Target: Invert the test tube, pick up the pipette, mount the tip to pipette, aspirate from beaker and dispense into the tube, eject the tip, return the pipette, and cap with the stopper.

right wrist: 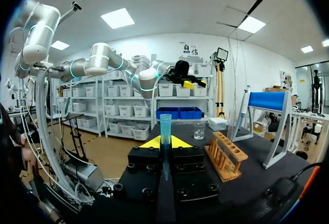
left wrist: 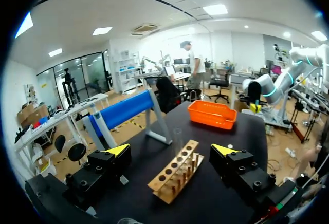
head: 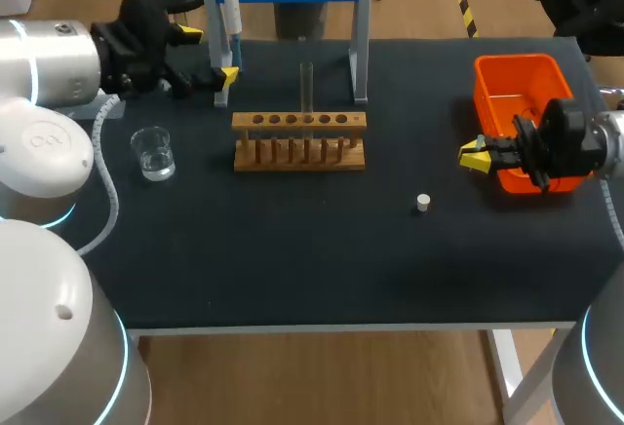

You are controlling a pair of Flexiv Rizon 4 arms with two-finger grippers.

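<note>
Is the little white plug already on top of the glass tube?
No, the white plug lies alone on the table, away from the glass tube standing in the wooden rack.

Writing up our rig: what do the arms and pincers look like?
Left arm and right arm: white rounded links with cyan light rings. A ribbed white hose trails along the left one. Left pincer and right pincer: black, blocky, bolted bodies with yellow tips.
</note>
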